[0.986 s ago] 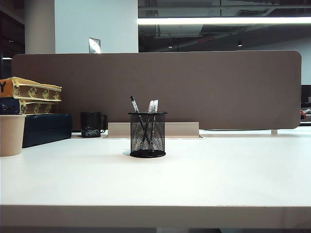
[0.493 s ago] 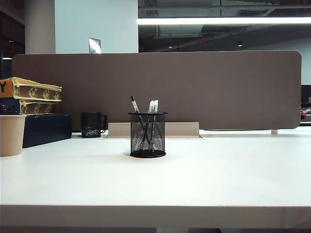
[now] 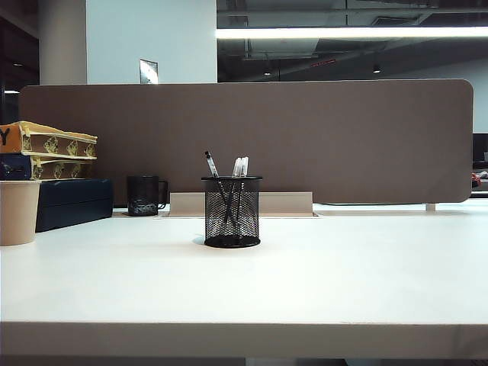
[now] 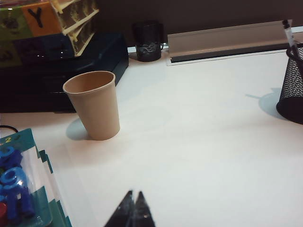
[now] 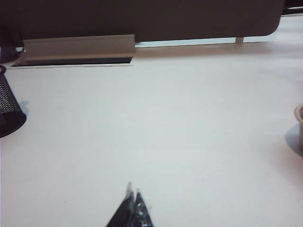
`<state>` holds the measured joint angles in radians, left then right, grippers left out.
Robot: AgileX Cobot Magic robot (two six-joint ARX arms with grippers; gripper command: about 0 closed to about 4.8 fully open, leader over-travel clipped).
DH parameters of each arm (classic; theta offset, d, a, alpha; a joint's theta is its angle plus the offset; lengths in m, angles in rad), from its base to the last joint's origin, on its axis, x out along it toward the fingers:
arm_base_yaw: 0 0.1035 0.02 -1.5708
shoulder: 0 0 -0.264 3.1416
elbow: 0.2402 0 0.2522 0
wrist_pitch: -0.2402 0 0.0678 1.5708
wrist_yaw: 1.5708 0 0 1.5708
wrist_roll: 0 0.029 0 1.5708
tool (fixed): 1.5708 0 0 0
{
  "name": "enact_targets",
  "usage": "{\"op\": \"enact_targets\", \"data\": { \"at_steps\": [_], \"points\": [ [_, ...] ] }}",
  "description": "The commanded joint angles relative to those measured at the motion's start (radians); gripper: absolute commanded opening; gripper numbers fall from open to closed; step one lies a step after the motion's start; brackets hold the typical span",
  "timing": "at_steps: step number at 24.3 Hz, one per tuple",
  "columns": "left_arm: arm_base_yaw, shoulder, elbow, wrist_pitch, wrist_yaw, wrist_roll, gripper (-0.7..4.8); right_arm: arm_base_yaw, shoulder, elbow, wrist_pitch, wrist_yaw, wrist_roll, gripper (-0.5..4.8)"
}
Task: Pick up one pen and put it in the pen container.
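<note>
Pens stand in the pen container (image 3: 232, 211) at mid-counter in your exterior view, one pen (image 3: 214, 172) leaning left above the rim, clear ones beside it. Neither hand shows there. A dark mug (image 3: 143, 195) sits behind by the divider (image 3: 305, 137), a beige cup (image 3: 17, 211) at far left.

Your left wrist view has the left hand (image 4: 134, 198) closed and empty, low over the bare counter (image 4: 189, 142). The container (image 4: 292, 85) is well apart at the frame edge; the cup (image 4: 93, 104) is nearer.

Your right wrist view shows the right hand (image 5: 132, 197) closed, holding nothing, with the container (image 5: 8, 108) well apart at the edge.
</note>
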<state>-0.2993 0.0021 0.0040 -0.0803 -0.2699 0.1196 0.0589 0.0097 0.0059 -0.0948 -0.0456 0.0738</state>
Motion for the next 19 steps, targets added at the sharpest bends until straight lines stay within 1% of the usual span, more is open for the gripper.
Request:
{"op": "enact_targets", "data": {
  "at_steps": [1, 4, 5, 9, 19],
  "points": [
    [0.037, 0.000, 0.003, 0.007, 0.003, 0.003, -0.06, -0.025, -0.013, -0.005, 0.014, 0.002, 0.004, -0.01],
    [0.085, 0.000, 0.003, 0.007, 0.002, 0.003, -0.06, -0.032, -0.013, -0.005, 0.013, 0.002, 0.004, -0.01],
    [0.117, 0.000, 0.003, 0.007, 0.002, 0.003, -0.06, -0.029, -0.013, -0.005, 0.014, 0.002, 0.004, -0.01],
    [0.170, 0.000, 0.003, 0.007, 0.001, 0.003, -0.06, -0.027, -0.013, -0.005, 0.014, 0.002, 0.004, -0.01],
    [0.179, 0.000, 0.003, 0.007, 0.001, 0.003, -0.06, -0.027, -0.013, -0.005, 0.014, 0.002, 0.004, -0.01]
  ]
}}
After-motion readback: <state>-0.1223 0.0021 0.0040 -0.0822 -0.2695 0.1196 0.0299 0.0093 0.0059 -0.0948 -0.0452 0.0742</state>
